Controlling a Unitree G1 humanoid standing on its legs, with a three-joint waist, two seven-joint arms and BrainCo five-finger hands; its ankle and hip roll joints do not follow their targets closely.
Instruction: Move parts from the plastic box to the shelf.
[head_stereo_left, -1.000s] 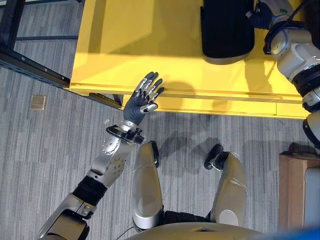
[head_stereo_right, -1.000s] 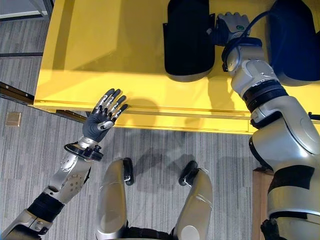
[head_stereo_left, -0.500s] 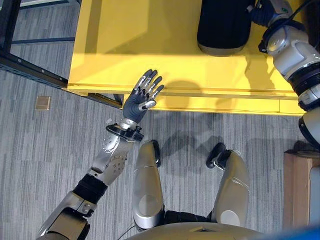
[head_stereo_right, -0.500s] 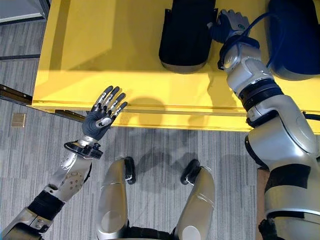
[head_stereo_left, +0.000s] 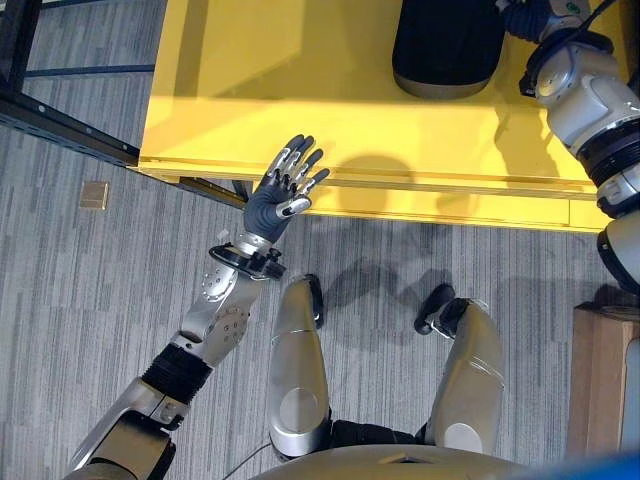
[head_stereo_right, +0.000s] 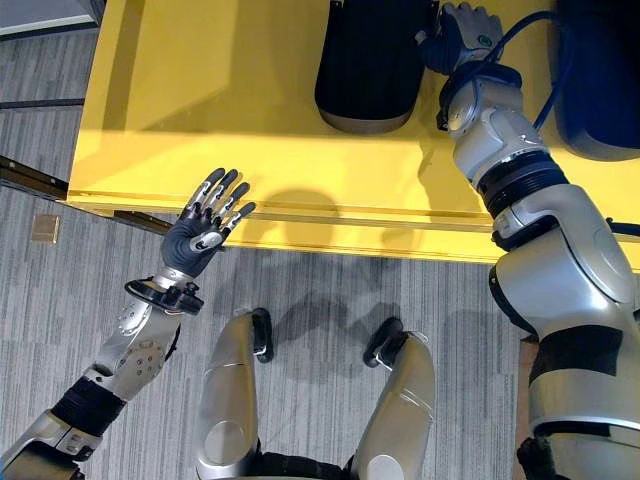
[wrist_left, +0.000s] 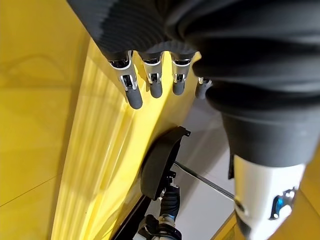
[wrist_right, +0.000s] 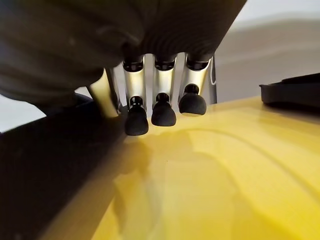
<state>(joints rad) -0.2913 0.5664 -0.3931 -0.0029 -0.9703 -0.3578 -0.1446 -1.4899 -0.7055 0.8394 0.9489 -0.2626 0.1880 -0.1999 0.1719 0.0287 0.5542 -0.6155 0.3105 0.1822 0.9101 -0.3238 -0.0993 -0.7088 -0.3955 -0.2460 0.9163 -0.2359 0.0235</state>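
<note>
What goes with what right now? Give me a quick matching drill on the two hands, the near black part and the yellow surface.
Things:
1. left hand
2. right hand
3. black part
4. yellow surface

States:
A. lies on the yellow surface, beside the right hand
B. open, fingers spread, at the surface's near edge
C. carries the part
D. holds the black part by its edge, fingers closed

Pairs: 1-B, 2-D, 3-A, 4-C

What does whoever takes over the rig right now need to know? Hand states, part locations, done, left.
Left hand: open, empty, fingers spread at the near edge of the yellow surface.
Right hand: closed on the edge of the nearer black part.
A second black part lies on the yellow surface to its right.
Done: the right hand holds a part.
Left: let go of the part on the yellow surface.
</note>
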